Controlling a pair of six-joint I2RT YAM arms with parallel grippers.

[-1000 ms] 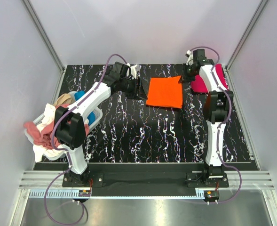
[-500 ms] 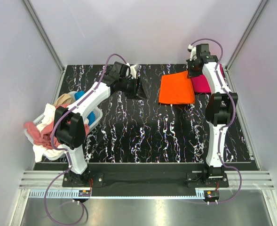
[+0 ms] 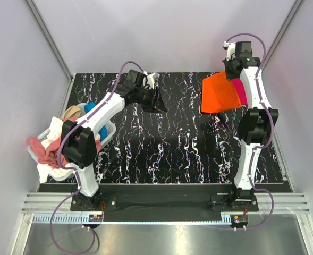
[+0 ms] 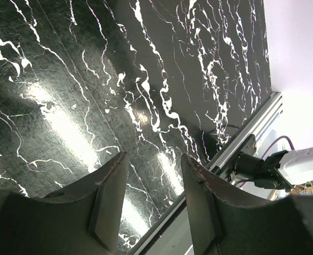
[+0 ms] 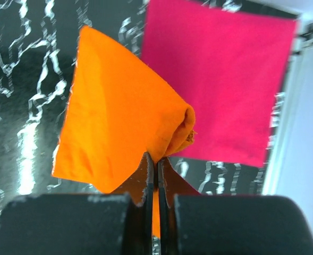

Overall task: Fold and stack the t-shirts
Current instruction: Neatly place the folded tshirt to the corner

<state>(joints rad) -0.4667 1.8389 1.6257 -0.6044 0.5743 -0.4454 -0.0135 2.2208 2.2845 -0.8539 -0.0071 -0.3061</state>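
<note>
One orange t-shirt (image 3: 220, 93) hangs pinched in the right gripper (image 5: 156, 164) (over the crimson-pink t-shirt (image 5: 220, 79)); left gripper (image 4: 153, 180) gapes empty.

Robot lab cell; pale panel walls (image 3: 161, 32), aluminium framing (image 3: 50, 40), black marbled table (image 3: 172, 149)

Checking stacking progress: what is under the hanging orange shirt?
Black marbled table and the flat crimson-pink shirt; the orange shirt, pinched by the right gripper, hides part of it.

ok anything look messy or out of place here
The basket at the table's left edge: its unfolded t-shirts spill over the rim and hang past the table. The orange t-shirt hangs bunched from the right end effector.
</note>
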